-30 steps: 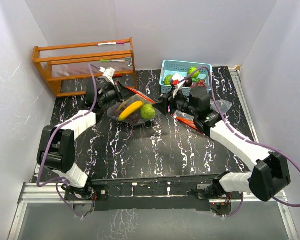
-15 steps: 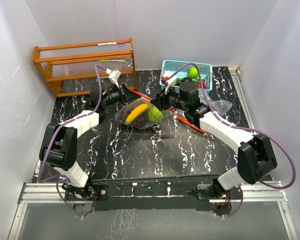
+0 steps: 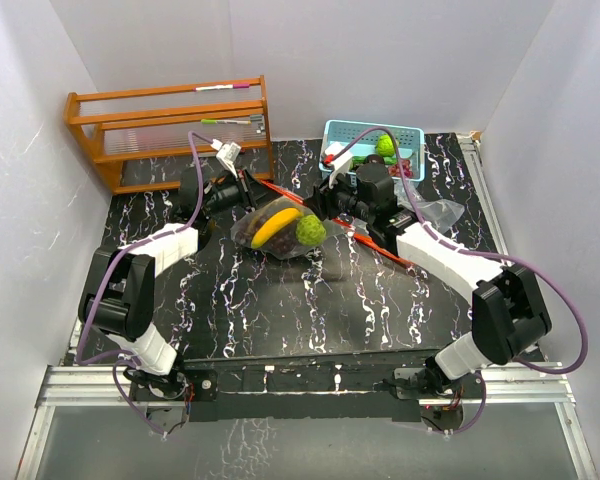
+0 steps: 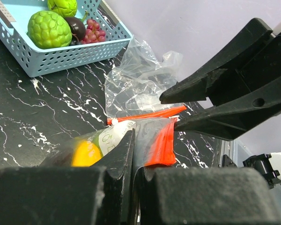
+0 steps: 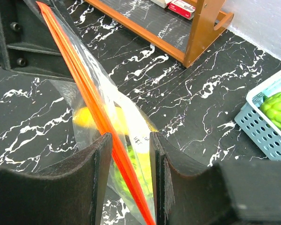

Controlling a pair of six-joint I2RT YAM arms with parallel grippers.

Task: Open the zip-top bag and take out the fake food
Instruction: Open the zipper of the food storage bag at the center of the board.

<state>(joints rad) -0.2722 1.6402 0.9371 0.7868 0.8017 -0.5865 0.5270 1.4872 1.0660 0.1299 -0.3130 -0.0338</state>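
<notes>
Black marbled tabletop (image 3: 280, 320), back centre: the zip-top bag (image 3: 280, 232) hangs between both hands with the fake food (image 3: 273, 226) inside, the left hand (image 4: 132, 140) clamped on the film beside the orange seal (image 5: 84, 89) and the right hand (image 5: 129, 138) narrowly parted astride that seal, its grip unconfirmed. Opening calls for opposite lips pulled apart squarely, without tearing. Nearby, a blue basket (image 3: 370, 127), an empty bag (image 4: 140, 79) and a wooden rack (image 3: 170, 125) limit sideways travel.
</notes>
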